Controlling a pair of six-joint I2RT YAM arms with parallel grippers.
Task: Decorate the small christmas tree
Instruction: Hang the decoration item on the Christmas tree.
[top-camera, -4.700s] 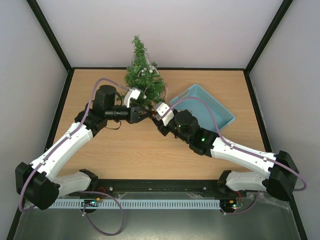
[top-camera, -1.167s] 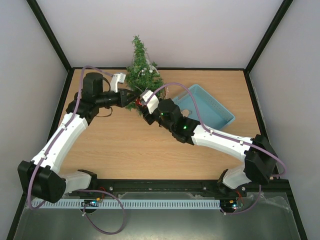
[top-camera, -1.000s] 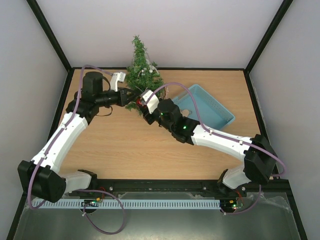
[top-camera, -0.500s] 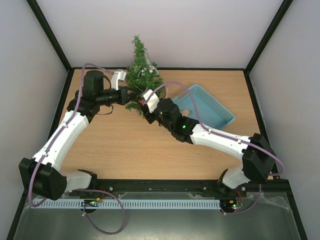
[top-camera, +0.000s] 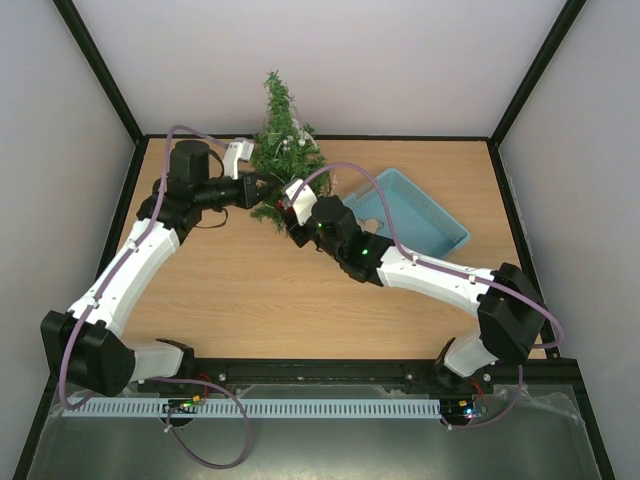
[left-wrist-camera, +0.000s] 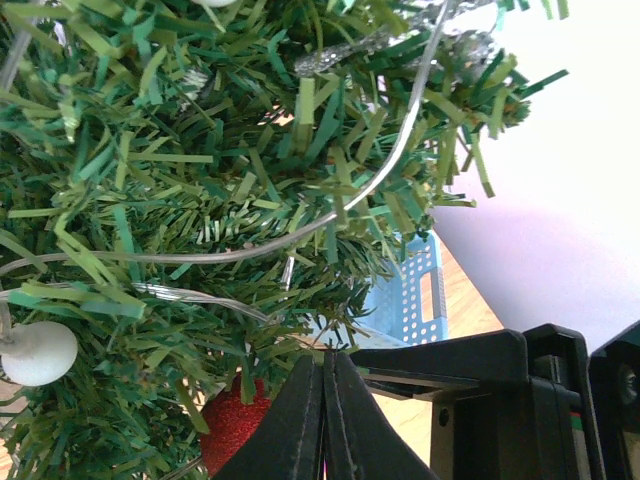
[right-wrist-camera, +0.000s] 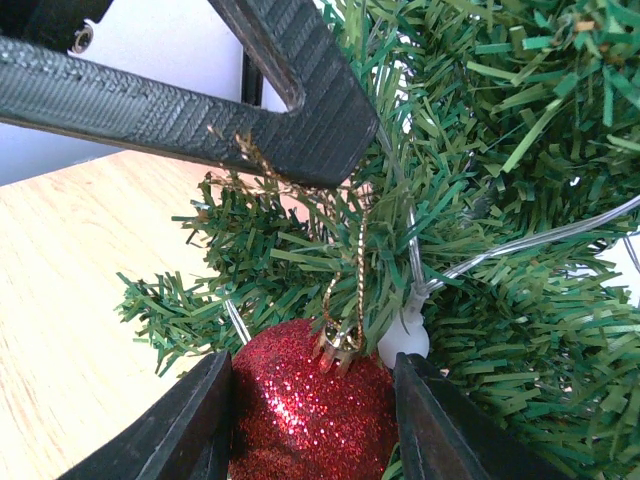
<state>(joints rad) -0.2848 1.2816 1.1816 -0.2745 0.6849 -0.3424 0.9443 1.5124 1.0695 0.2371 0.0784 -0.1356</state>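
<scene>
The small christmas tree (top-camera: 285, 145) stands upright at the far edge of the table (top-camera: 250, 290), left of centre, with the blue basket (top-camera: 425, 215) to its right. Both arms extend from the near edge and converge on the tree's lower near-side branches. The right gripper (top-camera: 287, 204) is partly open, its jaws seated against two sides of the red glitter bauble (right-wrist-camera: 300, 420). This carries the bauble just beneath a lower branch, beside a white bulb (right-wrist-camera: 404, 342) of the light string. The left gripper (left-wrist-camera: 322, 405) is fully closed. The right wrist view shows the gold cord loop (right-wrist-camera: 358, 270) running up from the bauble cap to its fingertips, so it appears to pinch the loop. The likely division of work: one arm bears the ornament so that the cord takes no load, and the other steers the loop over a branch tip. The left arm reaches in from the left, wrist roughly level. The right arm extends diagonally from the near right, forearm low over the table.
</scene>
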